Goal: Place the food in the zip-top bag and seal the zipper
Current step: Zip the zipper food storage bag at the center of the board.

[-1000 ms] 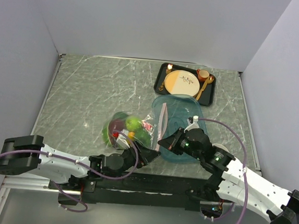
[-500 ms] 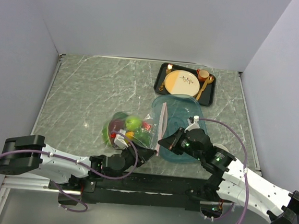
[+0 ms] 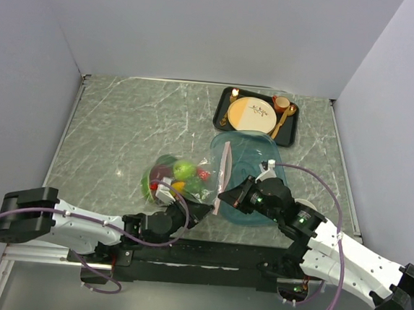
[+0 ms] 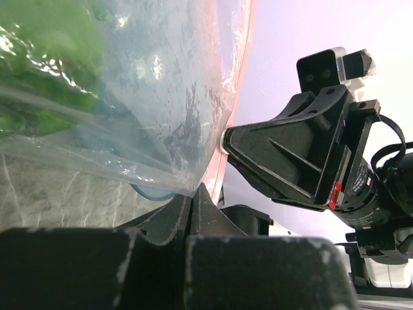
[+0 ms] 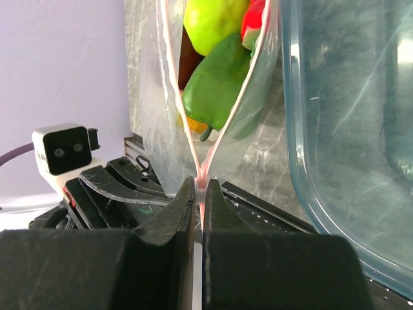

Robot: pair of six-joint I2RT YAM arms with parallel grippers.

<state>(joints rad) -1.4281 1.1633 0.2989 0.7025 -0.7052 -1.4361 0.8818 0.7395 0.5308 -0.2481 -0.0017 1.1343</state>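
The clear zip-top bag lies mid-table with the food inside: green peppers, plus red, yellow and purple pieces. Its pale pink zipper runs along the right side. In the right wrist view the zipper's two strips spread apart above my right gripper, which is shut on the zipper's near end. My left gripper is shut on the bag's near corner, just left of the right gripper. In the left wrist view the bag hangs taut above the left jaws.
The translucent teal oval tray lies right beside the bag and under the right gripper. A black tray with a tan plate, gold cutlery and an orange cup sits at the back right. Walls close in both sides.
My left gripper has gone from open to shut on the bag's near corner. The bag and food shifted slightly. The right gripper has kept its hold in place.
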